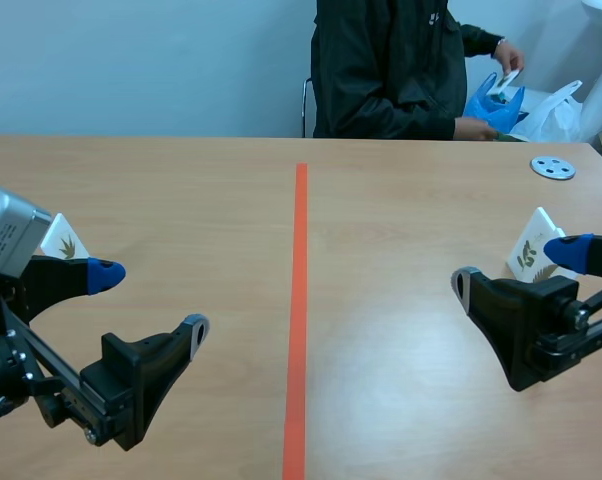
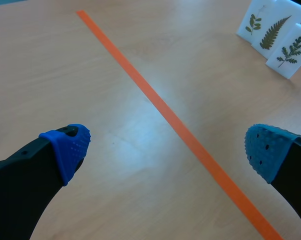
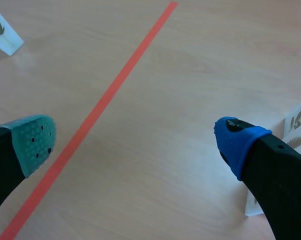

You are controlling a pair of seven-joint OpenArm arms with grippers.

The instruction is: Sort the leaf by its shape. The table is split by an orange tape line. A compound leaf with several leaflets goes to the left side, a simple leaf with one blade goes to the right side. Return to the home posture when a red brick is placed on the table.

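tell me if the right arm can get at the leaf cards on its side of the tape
Probably yes: the right gripper is open, and the leaf cards stand close beside it with nothing in between.

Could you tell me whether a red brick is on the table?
No, the scene view shows white leaf cards and a grey disc on the table, but no red brick.
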